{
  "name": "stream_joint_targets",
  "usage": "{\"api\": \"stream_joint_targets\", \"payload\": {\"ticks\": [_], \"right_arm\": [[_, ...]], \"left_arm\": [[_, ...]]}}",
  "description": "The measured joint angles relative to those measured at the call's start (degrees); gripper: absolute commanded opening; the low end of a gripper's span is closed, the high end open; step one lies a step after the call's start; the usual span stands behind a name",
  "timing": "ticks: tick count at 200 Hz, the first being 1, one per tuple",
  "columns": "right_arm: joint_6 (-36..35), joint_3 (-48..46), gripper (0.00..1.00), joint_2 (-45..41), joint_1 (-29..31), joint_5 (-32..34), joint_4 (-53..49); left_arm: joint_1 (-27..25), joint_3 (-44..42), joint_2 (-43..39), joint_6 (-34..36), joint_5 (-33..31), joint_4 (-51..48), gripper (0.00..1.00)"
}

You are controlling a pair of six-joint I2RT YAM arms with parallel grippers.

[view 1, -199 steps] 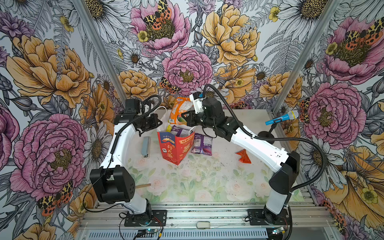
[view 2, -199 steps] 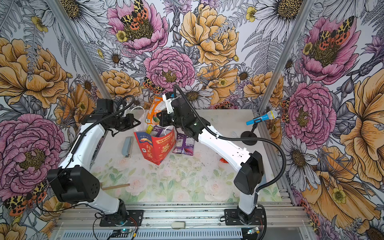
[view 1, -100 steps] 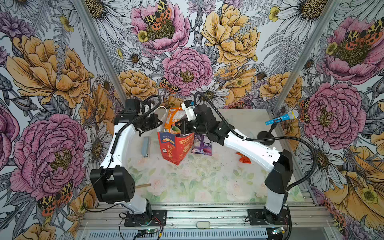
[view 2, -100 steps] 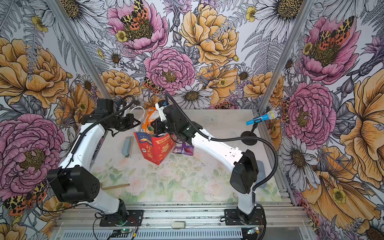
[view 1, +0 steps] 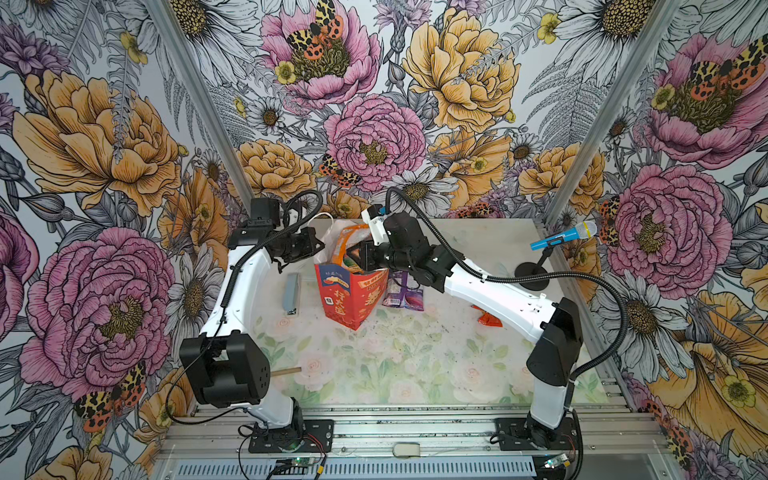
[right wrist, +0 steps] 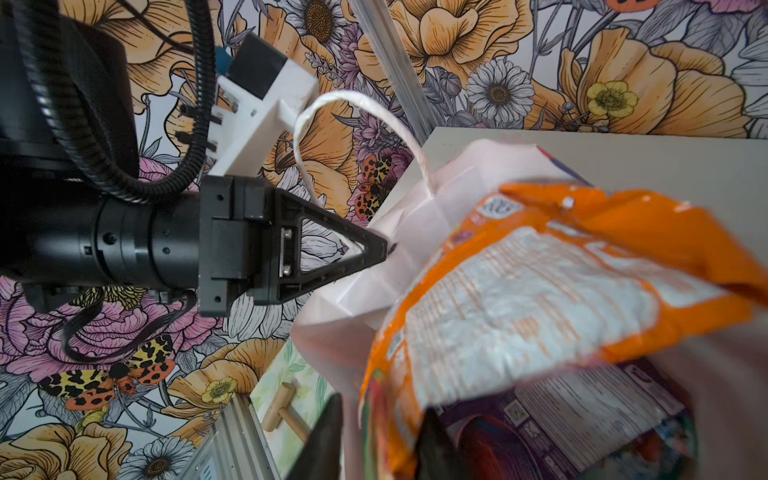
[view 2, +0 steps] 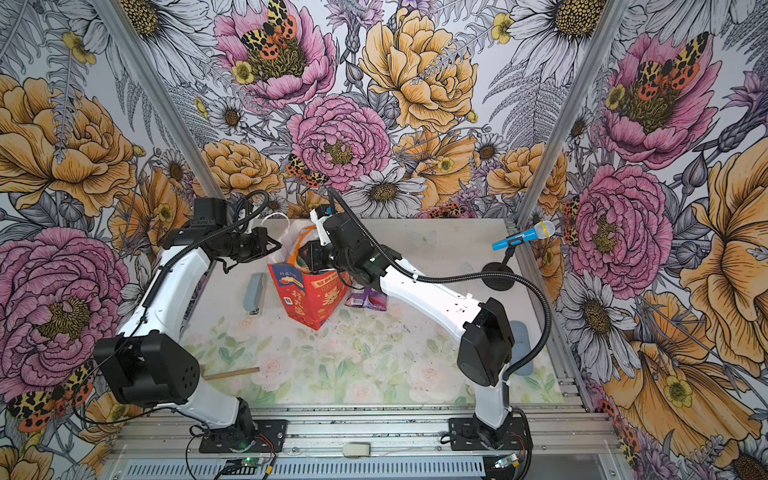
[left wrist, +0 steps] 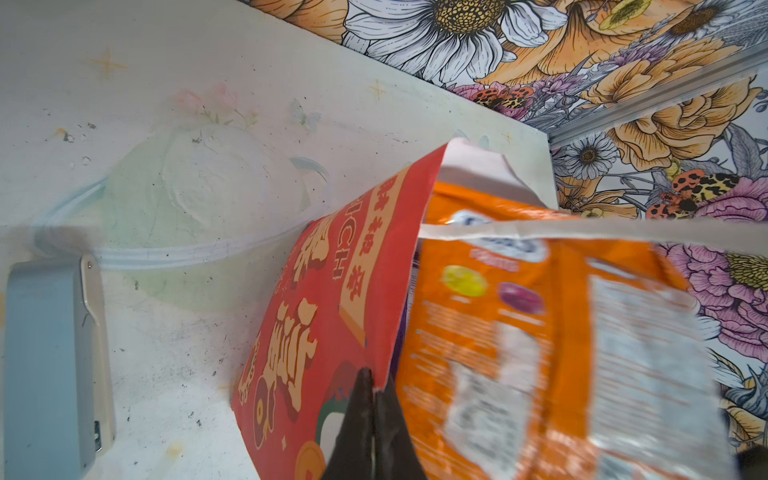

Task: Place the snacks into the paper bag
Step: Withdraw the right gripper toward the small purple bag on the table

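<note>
R gripper (right wrist: 382,407): jaws apart either side of the glossy orange plastic snack packet (right wrist: 519,291), which sits half inside the red paper gift bag (left wrist: 332,291). L gripper (left wrist: 371,376) clamped on bag rim, holding mouth open. Step: drop-in. Next, prob: R backs out, fetches glossy purple packet (view 1: 403,291) beside bag. Orange packet blurred; bag's bottom hidden.

Robot lab booth: floral-print walls (view 1: 457,83), aluminium base rails (view 1: 415,432) — exposed wiring (view 1: 291,461).
</note>
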Motion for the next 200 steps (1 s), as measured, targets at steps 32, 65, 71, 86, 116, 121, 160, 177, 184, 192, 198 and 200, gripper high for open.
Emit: {"api": "stream_joint_targets", "payload": {"ticks": [32, 65, 71, 86, 116, 121, 160, 177, 184, 192, 198, 200], "right_arm": [[-0.35, -0.02, 0.70, -0.70, -0.02, 1.92, 0.24], [-1.38, -0.02, 0.77, -3.15, -0.48, 3.61, 0.31], [-1.46, -0.02, 0.78, -3.69, -0.55, 4.00, 0.33], [-2.34, -0.02, 0.79, -5.22, -0.81, 5.11, 0.76], [-3.39, 0.00, 0.80, -7.67, -1.81, 6.23, 2.60], [-3.48, 0.00, 0.80, -7.98, -2.03, 6.27, 2.84], [-3.98, -3.13, 0.81, -11.67, -4.20, 7.82, 4.55], [-3.96, -8.09, 0.82, -15.65, -5.90, 9.42, 5.64], [-3.96, -10.47, 0.82, -17.57, -6.58, 10.08, 6.01], [-3.93, -13.25, 0.82, -19.76, -7.30, 10.82, 6.36], [-3.87, -15.45, 0.83, -21.62, -7.85, 11.41, 6.45], [-3.82, -16.20, 0.83, -22.16, -8.02, 11.65, 6.64]], "left_arm": [[0.00, 0.00, 0.00, 0.00, 0.00, 0.02, 0.00], [-0.02, 0.00, 0.00, 0.00, 0.00, 0.04, 0.00], [0.00, 0.00, 0.00, 0.00, 0.00, 0.04, 0.00], [0.00, 0.00, 0.00, 0.00, 0.00, 0.04, 0.00], [0.00, 0.00, 0.00, 0.00, 0.00, 0.04, 0.00], [0.00, 0.00, 0.00, 0.00, 0.00, 0.04, 0.00], [0.00, 0.00, 0.00, 0.00, 0.00, 0.04, 0.00], [0.00, 0.00, 0.00, 0.00, 0.00, 0.04, 0.00], [0.00, 0.00, 0.00, 0.00, 0.00, 0.04, 0.00], [0.00, 0.00, 0.00, 0.00, 0.00, 0.04, 0.00], [0.00, 0.00, 0.00, 0.00, 0.00, 0.04, 0.00], [0.00, 0.00, 0.00, 0.00, 0.00, 0.04, 0.00]]}}
